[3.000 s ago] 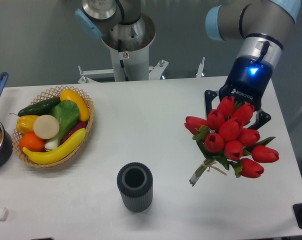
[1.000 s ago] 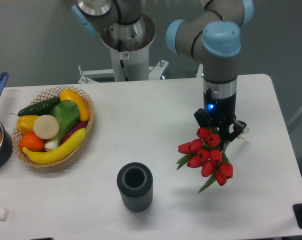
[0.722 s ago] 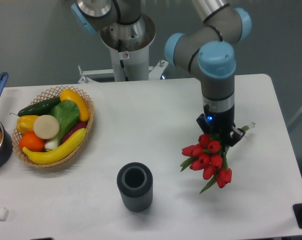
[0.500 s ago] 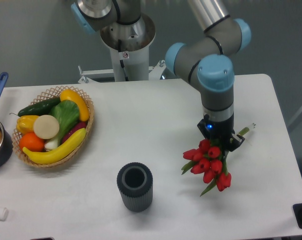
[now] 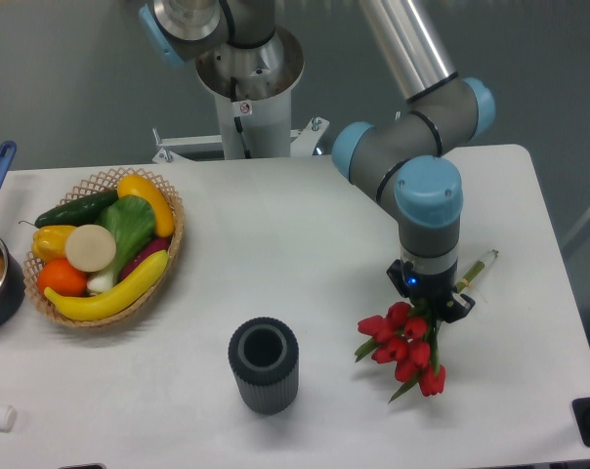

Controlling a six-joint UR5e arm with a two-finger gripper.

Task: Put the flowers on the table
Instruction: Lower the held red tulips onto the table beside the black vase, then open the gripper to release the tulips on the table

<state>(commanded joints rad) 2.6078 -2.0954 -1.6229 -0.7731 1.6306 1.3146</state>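
Near the front right corner of the table [image 5: 305, 215], the flowers [image 5: 404, 342] hang low with their red heads close to or touching the surface. Behind them the gripper [image 5: 432, 305] is clamped on the stems, so I judge that letting go early could make the bunch roll toward the right edge.

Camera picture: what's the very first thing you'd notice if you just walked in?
The bright red flowers jump out first, low over the right part of the white table, with the gripper shut on their stems from above. Next comes the basket of colourful fruit and vegetables at the left, and the dark ribbed cup standing near the front edge.
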